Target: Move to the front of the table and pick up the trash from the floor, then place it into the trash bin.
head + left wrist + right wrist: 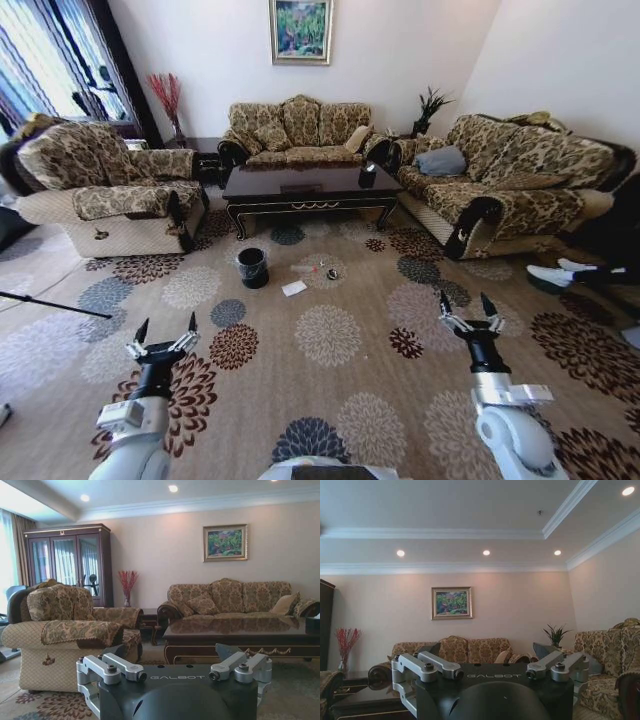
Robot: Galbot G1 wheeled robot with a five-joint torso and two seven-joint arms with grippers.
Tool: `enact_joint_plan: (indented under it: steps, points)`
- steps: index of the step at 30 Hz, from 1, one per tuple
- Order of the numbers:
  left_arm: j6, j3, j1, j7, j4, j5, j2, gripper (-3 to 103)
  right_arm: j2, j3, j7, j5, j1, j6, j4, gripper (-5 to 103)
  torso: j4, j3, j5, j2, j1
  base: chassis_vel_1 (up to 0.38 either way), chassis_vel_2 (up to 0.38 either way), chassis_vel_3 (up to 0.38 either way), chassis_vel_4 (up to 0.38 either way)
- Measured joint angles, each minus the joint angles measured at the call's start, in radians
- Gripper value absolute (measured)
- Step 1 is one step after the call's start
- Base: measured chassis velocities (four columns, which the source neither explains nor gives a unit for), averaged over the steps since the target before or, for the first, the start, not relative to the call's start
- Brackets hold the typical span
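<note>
Both my left gripper [166, 333] and right gripper [468, 309] hover spread apart; beyond, trash [294, 288] by the trash bin [252, 267] before the bench [305, 190] looks indistinct, perhaps paper.

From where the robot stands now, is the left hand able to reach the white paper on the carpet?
Probably not yet. The left hand is open and held up, well short of the white paper; open carpet lies between them, nothing blocks it.
</note>
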Motion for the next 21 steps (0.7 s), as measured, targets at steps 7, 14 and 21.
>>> enact_joint_plan:
  steps: [7,14,21]
  points:
    - [-0.001,-0.01,0.0,0.0,-0.014,-0.012,0.004,100,-0.005,-0.01,-0.005,-0.011,-0.007,0.007,-0.005,100,0.0,-0.024,0.0,-0.044,-0.02,0.0,0.0,0.0,0.0]
    - [0.01,-0.029,-0.002,-0.002,-0.044,-0.057,0.038,100,0.003,0.027,-0.037,-0.032,-0.059,-0.011,0.059,100,0.0,-0.043,-0.0004,-0.078,-0.036,0.0,0.0,0.0,0.0]
    - [0.041,-0.036,-0.03,-0.002,-0.069,-0.084,0.07,100,0.016,0.079,-0.063,-0.042,-0.108,-0.019,0.139,100,-0.0001,-0.065,-0.0004,-0.118,-0.053,0.0,0.0,0.0,0.0]
